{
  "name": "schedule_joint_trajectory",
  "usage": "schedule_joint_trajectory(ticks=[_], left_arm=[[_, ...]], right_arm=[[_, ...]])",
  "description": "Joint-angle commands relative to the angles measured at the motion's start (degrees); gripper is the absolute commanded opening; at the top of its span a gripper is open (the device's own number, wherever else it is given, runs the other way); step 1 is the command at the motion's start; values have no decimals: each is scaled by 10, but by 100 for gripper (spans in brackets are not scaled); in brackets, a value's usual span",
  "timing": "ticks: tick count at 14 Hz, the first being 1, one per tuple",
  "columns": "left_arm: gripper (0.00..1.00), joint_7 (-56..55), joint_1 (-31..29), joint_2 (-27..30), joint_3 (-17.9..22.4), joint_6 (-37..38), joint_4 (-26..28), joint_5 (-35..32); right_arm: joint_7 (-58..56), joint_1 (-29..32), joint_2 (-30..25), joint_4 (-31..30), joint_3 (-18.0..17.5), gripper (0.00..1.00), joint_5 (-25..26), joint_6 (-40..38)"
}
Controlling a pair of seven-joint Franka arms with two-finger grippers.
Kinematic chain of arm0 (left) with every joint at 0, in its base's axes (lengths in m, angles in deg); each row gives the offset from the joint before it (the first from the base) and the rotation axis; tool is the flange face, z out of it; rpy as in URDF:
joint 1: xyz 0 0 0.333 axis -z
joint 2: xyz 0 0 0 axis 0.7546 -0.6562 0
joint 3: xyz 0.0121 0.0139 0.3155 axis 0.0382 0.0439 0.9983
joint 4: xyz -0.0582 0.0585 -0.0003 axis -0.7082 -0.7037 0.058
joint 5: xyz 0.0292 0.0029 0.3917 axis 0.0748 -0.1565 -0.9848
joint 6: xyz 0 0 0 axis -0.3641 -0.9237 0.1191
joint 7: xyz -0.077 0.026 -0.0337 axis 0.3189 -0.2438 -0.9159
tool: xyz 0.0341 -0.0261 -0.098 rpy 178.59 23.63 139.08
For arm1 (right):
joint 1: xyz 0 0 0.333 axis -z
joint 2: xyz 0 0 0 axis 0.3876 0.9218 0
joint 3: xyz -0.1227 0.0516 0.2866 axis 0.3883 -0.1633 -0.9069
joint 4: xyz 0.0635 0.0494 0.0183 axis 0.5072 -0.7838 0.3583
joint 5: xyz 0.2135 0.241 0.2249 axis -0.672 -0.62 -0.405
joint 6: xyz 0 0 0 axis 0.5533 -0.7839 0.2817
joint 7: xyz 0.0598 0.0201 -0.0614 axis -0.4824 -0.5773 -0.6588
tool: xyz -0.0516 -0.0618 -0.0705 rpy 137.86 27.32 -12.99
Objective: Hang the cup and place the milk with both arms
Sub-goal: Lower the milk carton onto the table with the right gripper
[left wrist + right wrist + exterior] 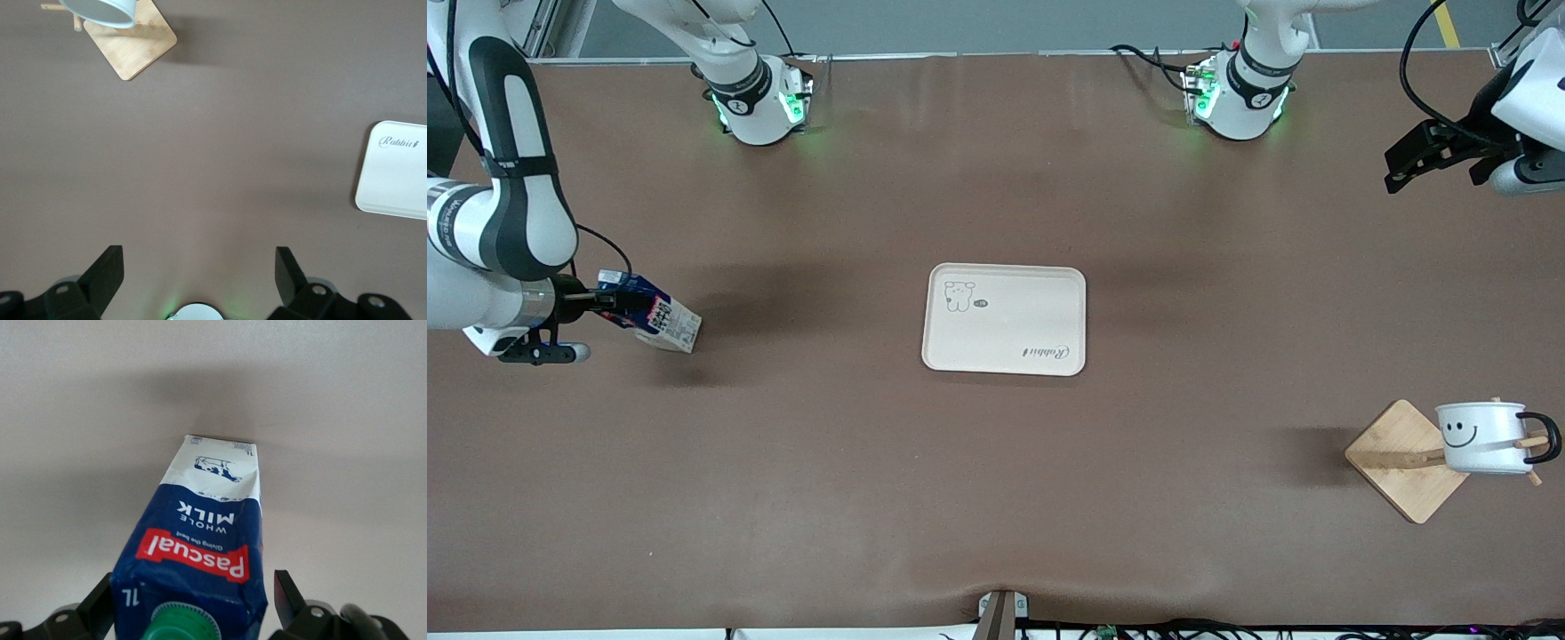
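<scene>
The right arm reaches in low at its end of the desk, its right claw (605, 300) clamped on the tilted milk (655, 313) held above the desk (996, 498). The left claw (1427, 158) waits raised near the left arm's end, fingers (107, 270) spread wide, holding nothing. The cup (1482, 436) hangs on the wooden rack (1405, 460). The tray (1005, 317) lies mid-desk.

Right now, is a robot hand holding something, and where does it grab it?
Yes. The right gripper holds the milk by its dark blue upper part, near the green cap. The left gripper is open and holds nothing.
</scene>
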Motion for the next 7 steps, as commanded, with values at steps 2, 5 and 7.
schedule_joint_trajectory(ticks=[2,5,7], left_arm=[[100,8,2,4,2,0,-3,11],[100,8,2,5,0,13,-3,4],[100,8,1,6,0,19,-2,3]], right_arm=[[-6,8,-9,-9,-8,100,3,0],[-5,8,-9,-9,-8,100,2,-7],[-5,8,-9,-9,-9,100,1,-8]])
